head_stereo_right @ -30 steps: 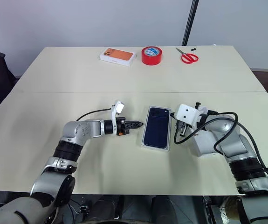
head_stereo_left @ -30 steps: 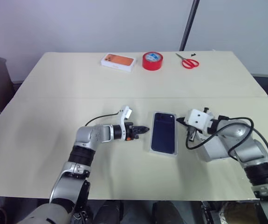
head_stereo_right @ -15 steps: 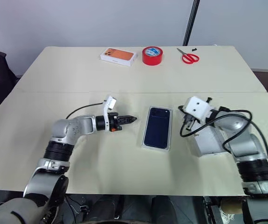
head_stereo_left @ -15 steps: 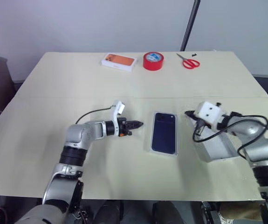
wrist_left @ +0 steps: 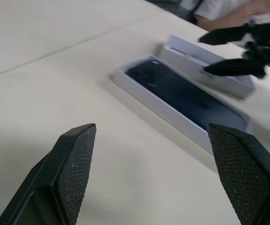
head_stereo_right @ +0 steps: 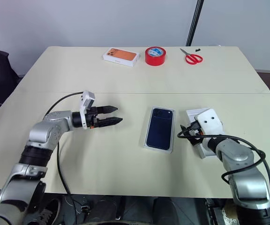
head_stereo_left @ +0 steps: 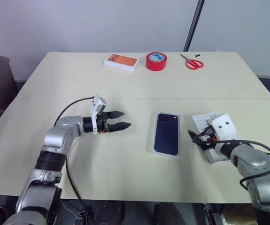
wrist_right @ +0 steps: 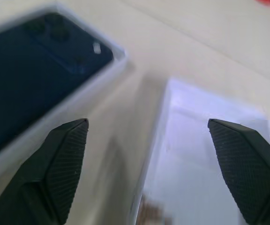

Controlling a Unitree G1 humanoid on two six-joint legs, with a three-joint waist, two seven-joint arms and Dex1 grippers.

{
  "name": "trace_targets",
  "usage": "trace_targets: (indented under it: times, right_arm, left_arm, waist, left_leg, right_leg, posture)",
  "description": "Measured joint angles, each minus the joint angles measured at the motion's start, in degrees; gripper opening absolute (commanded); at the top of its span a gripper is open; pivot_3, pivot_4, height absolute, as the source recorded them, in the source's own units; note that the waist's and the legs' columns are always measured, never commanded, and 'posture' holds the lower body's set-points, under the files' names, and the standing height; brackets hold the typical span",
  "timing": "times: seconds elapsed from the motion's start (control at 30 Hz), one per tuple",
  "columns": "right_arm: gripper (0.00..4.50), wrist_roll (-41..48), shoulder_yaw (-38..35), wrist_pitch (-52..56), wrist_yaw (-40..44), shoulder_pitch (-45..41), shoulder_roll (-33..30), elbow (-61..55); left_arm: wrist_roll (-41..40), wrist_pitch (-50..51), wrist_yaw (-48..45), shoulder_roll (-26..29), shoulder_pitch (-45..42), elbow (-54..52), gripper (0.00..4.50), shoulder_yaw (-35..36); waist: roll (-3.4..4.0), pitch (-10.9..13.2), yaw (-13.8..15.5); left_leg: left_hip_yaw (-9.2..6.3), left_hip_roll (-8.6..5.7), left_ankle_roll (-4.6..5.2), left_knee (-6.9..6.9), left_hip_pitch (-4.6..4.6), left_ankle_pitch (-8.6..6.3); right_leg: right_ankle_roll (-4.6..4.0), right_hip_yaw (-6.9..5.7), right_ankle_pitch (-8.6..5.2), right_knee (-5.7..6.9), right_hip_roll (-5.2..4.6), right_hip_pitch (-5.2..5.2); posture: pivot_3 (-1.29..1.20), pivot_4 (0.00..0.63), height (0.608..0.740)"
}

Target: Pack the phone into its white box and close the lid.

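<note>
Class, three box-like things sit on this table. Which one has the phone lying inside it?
The white box in the middle, holding the phone. The lid beside it lies open side up, and the orange-topped box sits at the far edge.

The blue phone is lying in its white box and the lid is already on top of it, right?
Not quite. The phone does lie in the white box, but the lid is off, lying open on the table beside it, as the right eye view shows.
</note>
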Motion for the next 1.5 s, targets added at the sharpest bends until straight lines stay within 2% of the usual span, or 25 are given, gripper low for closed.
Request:
trace_targets:
  times: [0.3, 0.47, 0.57, 0.8, 1.0, 1.07, 1.2, 1.27, 1.4, 1.5]
  right_arm:
    - [4.37, 8.2, -1.5, 21.2, 3.4, -1.7, -3.5, -5.2]
    - [4.37, 11.5, -4.1, 30.2, 4.1, -6.9, -4.9, -2.8]
    - [3.55, 11.8, -4.0, 32.2, 3.9, -8.8, -7.8, -0.8]
    - [0.05, 12.3, -2.2, 33.8, 2.8, -9.7, -9.2, -0.1]
    - [0.02, 12.5, -1.9, 37.1, 0.8, -12.0, -8.2, 0.2]
    - [0.02, 12.5, -2.3, 38.3, -0.1, -13.8, -6.6, 1.2]
    - [0.02, 13.0, -7.1, 37.3, -1.8, -21.1, 0.9, 4.1]
    - [0.02, 14.0, -11.3, 36.1, -2.3, -26.1, 6.4, 4.5]
    - [0.02, 19.8, -23.1, 39.7, -2.0, -37.8, 22.3, 5.5]
    - [0.02, 24.6, -27.4, 42.0, -2.1, -37.6, 32.0, 7.3]
  left_arm:
    - [-0.3, -8.0, -7.6, 2.1, 2.1, -3.3, 3.95, 0.0]
    - [0.1, -9.9, -8.1, 2.1, 2.7, -3.4, 3.95, -0.2]
    - [0.3, -10.6, -7.3, 1.4, 4.6, -4.5, 3.95, -0.5]
    - [0.3, -10.0, -4.8, 1.0, 6.5, -7.0, 3.95, -0.6]
    - [0.3, -9.0, -3.5, 1.0, 7.2, -8.1, 3.95, -0.6]
    - [0.2, -8.9, -3.0, 0.9, 7.2, -8.2, 3.95, -0.6]
    - [0.2, -8.7, -1.9, 0.7, 6.9, -8.1, 3.95, -0.6]
    - [0.2, -8.7, -1.4, 0.7, 6.7, -7.6, 3.95, -0.5]
    - [0.0, -8.3, -0.6, 0.1, 5.8, -6.3, 3.95, -0.3]
    - [0.0, -8.1, 0.9, -0.8, 4.6, -5.8, 3.95, -0.1]
  waist:
    - [0.03, 0.0, -0.3]
    - [0.03, 0.0, -0.3]
    - [0.04, 0.0, -0.3]
    - [0.03, 0.0, -0.3]
    - [0.03, 0.0, -0.3]
    - [0.04, 0.0, -0.4]
    - [0.11, 0.0, -0.6]
    - [0.11, 0.0, -0.6]
    - [0.14, 0.0, -0.7]
    - [0.14, 0.0, -0.3]
  left_leg:
    - [0.01, 0.06, 0.03, -0.01, 0.05, -0.01]
    - [0.03, 0.04, 0.05, 0.0, 0.05, -0.02]
    - [0.02, 0.05, 0.06, 0.0, 0.05, -0.02]
    - [0.03, 0.06, 0.06, 0.0, 0.07, -0.02]
    - [0.03, 0.06, 0.06, 0.01, 0.08, -0.02]
    - [0.03, 0.07, 0.05, 0.0, 0.09, -0.02]
    - [0.05, 0.09, 0.05, -0.01, 0.1, -0.02]
    - [0.04, 0.12, 0.04, -0.01, 0.1, -0.02]
    - [-0.01, 0.14, 0.01, -0.02, 0.1, 0.0]
    - [-0.08, 0.09, 0.02, -0.03, 0.08, 0.0]
  right_leg:
    - [0.0, -0.01, 0.0, 0.02, 0.06, 0.04]
    - [0.0, -0.01, 0.0, 0.03, 0.05, 0.05]
    - [0.0, -0.01, 0.0, 0.02, 0.05, 0.05]
    - [0.0, -0.02, 0.0, 0.03, 0.05, 0.08]
    - [0.0, -0.02, 0.0, 0.02, 0.05, 0.09]
    - [0.0, -0.01, 0.0, 0.04, 0.05, 0.09]
    - [0.0, 0.01, 0.0, 0.07, 0.07, 0.05]
    - [0.0, 0.01, 0.0, 0.06, 0.1, 0.04]
    - [0.0, 0.01, 0.0, 0.1, 0.12, 0.03]
    - [0.0, 0.01, 0.0, 0.1, 0.09, 0.04]
  posture:
    - [0.0, 0.15, 0.74]
    - [0.0, 0.15, 0.74]
    - [0.0, 0.15, 0.74]
    - [0.0, 0.15, 0.74]
    - [0.0, 0.15, 0.74]
    - [0.0, 0.15, 0.74]
    - [0.0, 0.15, 0.74]
    - [0.0, 0.15, 0.74]
    - [0.0, 0.15, 0.74]
    - [0.0, 0.15, 0.74]
